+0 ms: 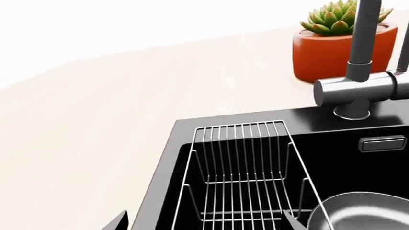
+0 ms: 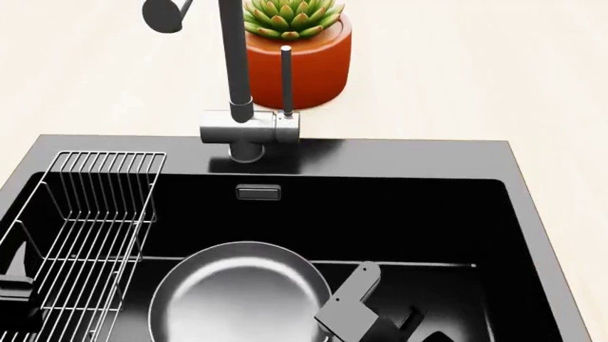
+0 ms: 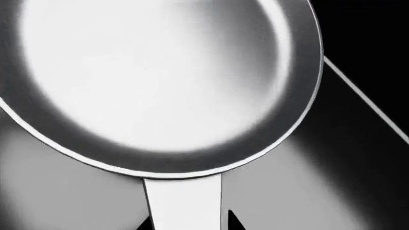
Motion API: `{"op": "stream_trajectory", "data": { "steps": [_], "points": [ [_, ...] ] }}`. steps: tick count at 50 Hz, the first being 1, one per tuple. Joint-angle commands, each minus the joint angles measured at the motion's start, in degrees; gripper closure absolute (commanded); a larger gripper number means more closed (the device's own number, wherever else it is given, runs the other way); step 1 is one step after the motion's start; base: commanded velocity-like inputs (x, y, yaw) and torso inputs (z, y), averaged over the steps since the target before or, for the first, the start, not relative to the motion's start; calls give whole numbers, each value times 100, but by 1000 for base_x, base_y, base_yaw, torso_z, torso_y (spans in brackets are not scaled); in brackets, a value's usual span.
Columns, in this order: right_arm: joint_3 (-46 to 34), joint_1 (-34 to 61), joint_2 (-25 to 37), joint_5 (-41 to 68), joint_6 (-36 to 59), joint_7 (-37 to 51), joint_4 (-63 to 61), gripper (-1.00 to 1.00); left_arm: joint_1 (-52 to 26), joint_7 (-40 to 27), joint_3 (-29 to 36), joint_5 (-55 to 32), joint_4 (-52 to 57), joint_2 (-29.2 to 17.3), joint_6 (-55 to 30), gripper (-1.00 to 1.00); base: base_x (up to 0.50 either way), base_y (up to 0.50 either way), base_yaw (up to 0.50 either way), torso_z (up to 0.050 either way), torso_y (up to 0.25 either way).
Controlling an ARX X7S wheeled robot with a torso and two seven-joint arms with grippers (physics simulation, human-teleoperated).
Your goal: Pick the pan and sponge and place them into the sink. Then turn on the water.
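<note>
- The pan [image 2: 239, 296] lies inside the sink [image 2: 399, 153], beside the wire rack [image 2: 90, 235] and right in front of the right gripper [image 2: 366, 313], so that part of the task looks close to done.
- In the right wrist view the pan's handle [image 3: 184, 201] runs straight back between the two dark jaw tips at the frame's edge. I judge the jaws clenched on it, though the contact itself is cut off — release is probably still to come.
- The left gripper [image 1: 204, 223] shows only as two dark tips well apart, nothing between them, so it reads as released; the rack sits just ahead of those tips, the pan off to one side.
- No sponge shows in any view; whether it lies in the basin under the arm or out of frame, I cannot tell.
- The faucet [image 2: 233, 71] stands beyond the pan from the right jaws, its lever rod [image 2: 285, 78] upright, and no stream falls from the spout — the water seems not yet turned on.
- Hidden: the basin's near corners, the drain and most of both arms. A dark shape at the head view's left edge is too cropped to name.
</note>
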Motion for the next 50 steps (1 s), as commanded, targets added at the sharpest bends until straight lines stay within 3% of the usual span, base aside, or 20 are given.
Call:
{"op": "stream_trajectory", "data": {
  "steps": [1,12,29,37,44,50],
  "points": [
    [80,17,-218,-104,-171,-92,190,-100,74,127,-52,-26,-54,-14,134,-100,0,0,0,0,0],
    [114,-30,29,99,388,69,-473,-100,101,108,-55,-39,-55,-11,158,-100,0,0,0,0,0],
    [501,13,1033,956,2020,802,-2973,-100,5,-34,126,9,-111,107,174,-100,0,0,0,0,0],
    [1451,-125,1752,1921,2638,1690,-4451,-100,95,66,-79,-91,-62,2,196,-100,0,0,0,0,0],
    [2100,-398,2206,2447,2533,2162,-5095,-100,26,94,-123,-148,-49,-60,117,-100,0,0,0,0,0],
    [2805,-1137,2409,2317,1474,2934,-5386,-100,57,130,-202,-205,9,-115,82,-100,0,0,0,0,0]
  ]
}}
